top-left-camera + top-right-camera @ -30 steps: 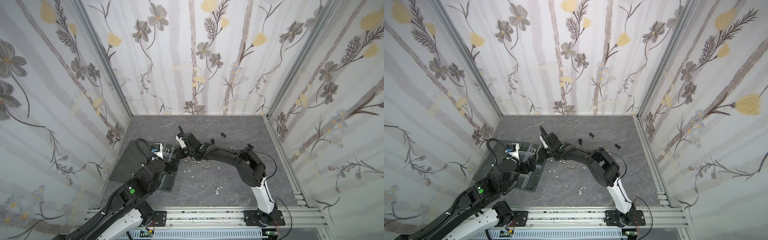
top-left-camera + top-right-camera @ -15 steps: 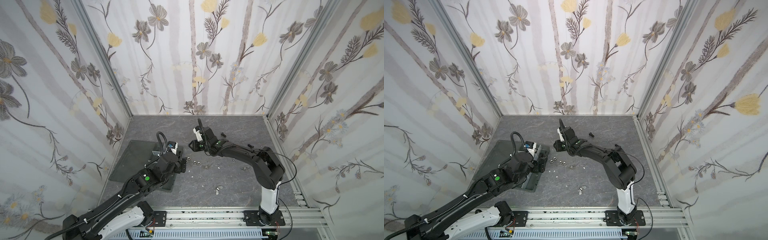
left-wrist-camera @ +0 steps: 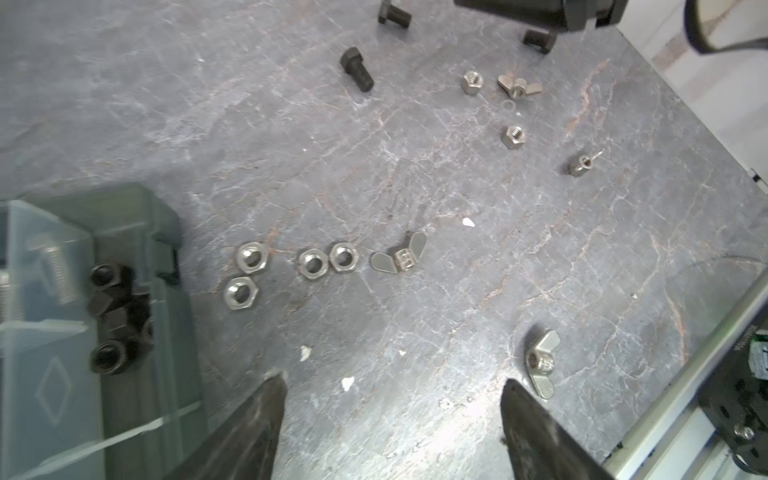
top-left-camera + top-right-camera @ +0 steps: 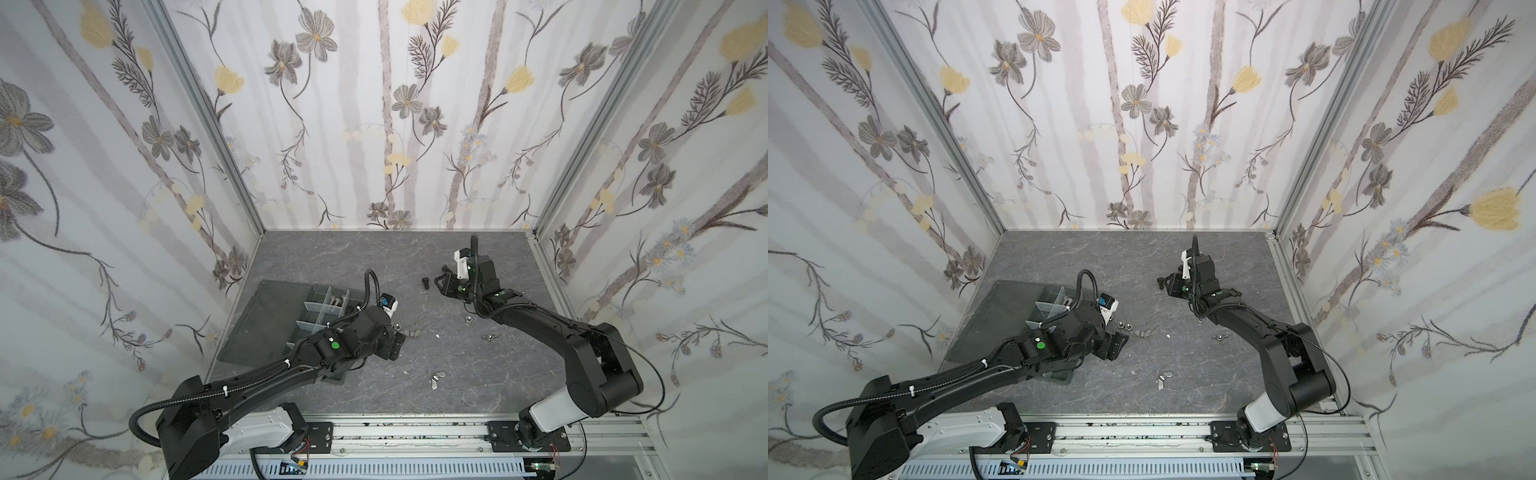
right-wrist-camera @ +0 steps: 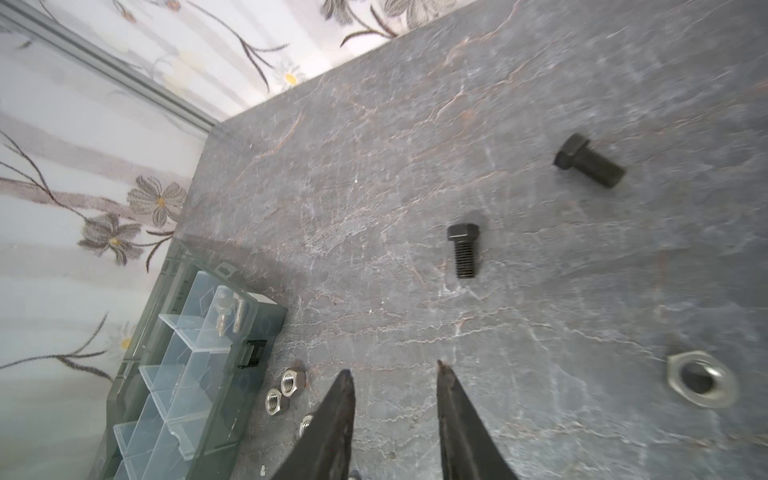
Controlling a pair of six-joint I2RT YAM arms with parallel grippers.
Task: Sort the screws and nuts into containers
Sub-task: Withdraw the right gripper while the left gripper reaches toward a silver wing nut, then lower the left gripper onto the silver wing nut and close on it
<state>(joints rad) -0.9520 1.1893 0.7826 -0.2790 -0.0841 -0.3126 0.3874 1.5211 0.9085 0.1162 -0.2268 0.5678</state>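
Observation:
The dark grey organiser tray [image 4: 320,305] lies at the left; one of its containers holds black nuts [image 3: 112,307] and another a silver screw [image 3: 56,266]. My left gripper [image 3: 392,386] hangs open and empty just right of the tray, above bare table. Several silver hex nuts [image 3: 313,264] and a wing nut [image 3: 399,259] lie ahead of it. My right gripper [image 5: 395,370] is open with nothing between its fingers, at the back right beside a black screw [image 5: 463,249]. A second black screw [image 5: 588,160] lies further off.
Another wing nut [image 3: 542,363] lies by the left gripper's finger, and a large silver nut [image 5: 702,384] beside the right one. More silver nuts [image 3: 513,136] are scattered mid-table. The flat lid [image 4: 257,324] lies left of the tray. Patterned walls enclose the table.
The left arm has swung right, off the tray and out over the loose nuts, its jaws narrowing slightly. The right arm has pulled away from the tray towards the back right, near the black screw.

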